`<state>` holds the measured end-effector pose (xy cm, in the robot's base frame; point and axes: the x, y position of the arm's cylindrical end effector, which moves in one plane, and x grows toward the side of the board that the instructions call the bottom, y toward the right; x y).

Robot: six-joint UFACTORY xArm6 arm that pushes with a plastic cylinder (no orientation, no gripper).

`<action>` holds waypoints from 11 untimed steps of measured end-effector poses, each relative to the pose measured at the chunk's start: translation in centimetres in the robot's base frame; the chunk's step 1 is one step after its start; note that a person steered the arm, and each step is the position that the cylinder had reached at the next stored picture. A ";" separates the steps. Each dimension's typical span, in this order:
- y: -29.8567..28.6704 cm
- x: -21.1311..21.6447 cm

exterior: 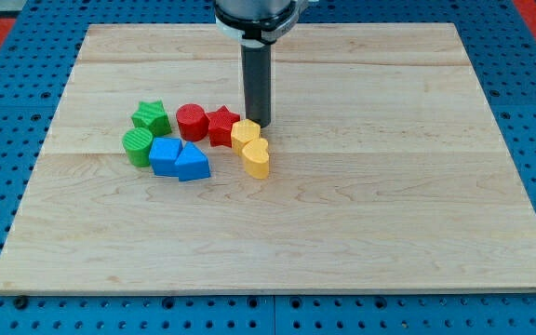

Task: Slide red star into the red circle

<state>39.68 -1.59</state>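
Pale wooden board (361, 205) on blue pegboard. Nearest: yellow heart block (257, 159), blue triangular block (192, 164). Behind: red star block (221, 126) touching red circle block (192, 121). My tip (259, 125), just right of star; no claw fitted.

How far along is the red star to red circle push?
Looks essentially done: the red star sits against the red circle, with no gap visible between them. In hand: my tip stands just to the view's right of the star, beside the yellow block. Left: nothing evident, at most a closing nudge.
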 end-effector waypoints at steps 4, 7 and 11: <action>-2.3 8.0; -0.1 5.6; 4.5 1.2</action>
